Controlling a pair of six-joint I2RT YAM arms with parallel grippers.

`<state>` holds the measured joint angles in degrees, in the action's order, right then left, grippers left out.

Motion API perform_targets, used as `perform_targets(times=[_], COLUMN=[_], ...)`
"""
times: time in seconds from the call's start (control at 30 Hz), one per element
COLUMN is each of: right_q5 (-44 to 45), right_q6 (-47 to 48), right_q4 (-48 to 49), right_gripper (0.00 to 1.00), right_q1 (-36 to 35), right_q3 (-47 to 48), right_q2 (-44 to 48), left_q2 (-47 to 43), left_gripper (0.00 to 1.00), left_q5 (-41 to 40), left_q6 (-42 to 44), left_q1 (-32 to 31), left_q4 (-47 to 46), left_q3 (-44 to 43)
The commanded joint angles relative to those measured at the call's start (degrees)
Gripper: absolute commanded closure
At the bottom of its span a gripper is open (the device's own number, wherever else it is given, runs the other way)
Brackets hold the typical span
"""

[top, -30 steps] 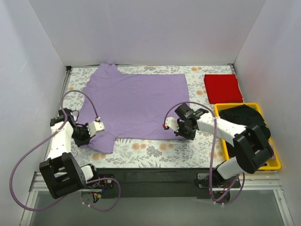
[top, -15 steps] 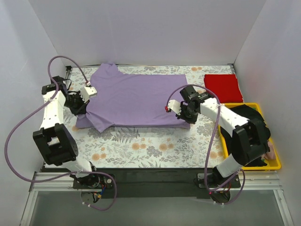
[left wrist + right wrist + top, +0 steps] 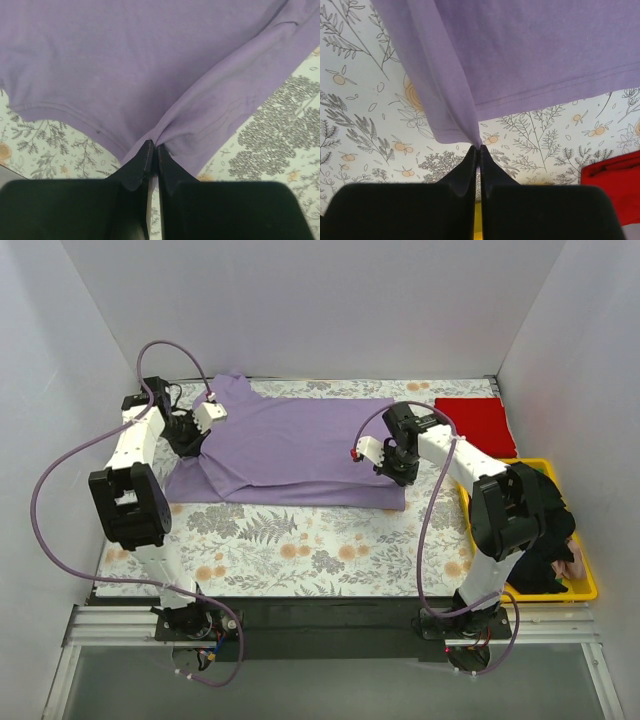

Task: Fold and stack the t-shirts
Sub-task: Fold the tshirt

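Observation:
The lavender-purple t-shirt (image 3: 290, 445) lies on the floral cloth, its near edge lifted and folded back over its middle. My left gripper (image 3: 196, 432) is shut on the shirt's sleeve end; in the left wrist view the cloth (image 3: 150, 75) bunches at my gripper (image 3: 154, 146). My right gripper (image 3: 397, 462) is shut on the hem corner; in the right wrist view the cloth (image 3: 520, 50) hangs from my gripper (image 3: 478, 147). The red t-shirt (image 3: 474, 426) lies folded at the back right and also shows in the right wrist view (image 3: 615, 175).
The grey-and-orange floral cloth (image 3: 300, 540) covers the table. A yellow tray (image 3: 585, 590) with dark clothing stands at the right edge. White walls close in the back and both sides.
Both grippers have carried the shirt's near edge away from the arm bases toward the back, folding it over the shirt's middle. The left arm swung furthest, up to the back left.

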<state>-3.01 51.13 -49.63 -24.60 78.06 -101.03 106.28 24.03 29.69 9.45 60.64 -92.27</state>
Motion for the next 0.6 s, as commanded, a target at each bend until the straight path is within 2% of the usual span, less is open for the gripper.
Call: perform_targets(times=[0.0, 0.3, 0.57], right_q5=[-0.2, -0.4, -0.8], right_q6=[2.9, 4.4, 4.4], right_q4=[-1.9, -2.2, -2.2], right_gripper=[0.99, 0.99, 0.99], right_q1=[1.4, 2.7, 2.9], right_q3=[3.9, 7.1, 9.2], right_q2=[-2.1, -6.3, -7.9], left_q2=[1.5, 5.5, 7.5], left_gripper=[1.0, 1.0, 1.0], left_q5=[-0.9, -1.8, -3.6], left_q6=[-0.8, -1.5, -1.4], left_q1=[-1.1, -2.6, -2.9], left_q4=[-2.0, -3.6, -3.2], left_q3=[-4.3, -8.4, -8.5])
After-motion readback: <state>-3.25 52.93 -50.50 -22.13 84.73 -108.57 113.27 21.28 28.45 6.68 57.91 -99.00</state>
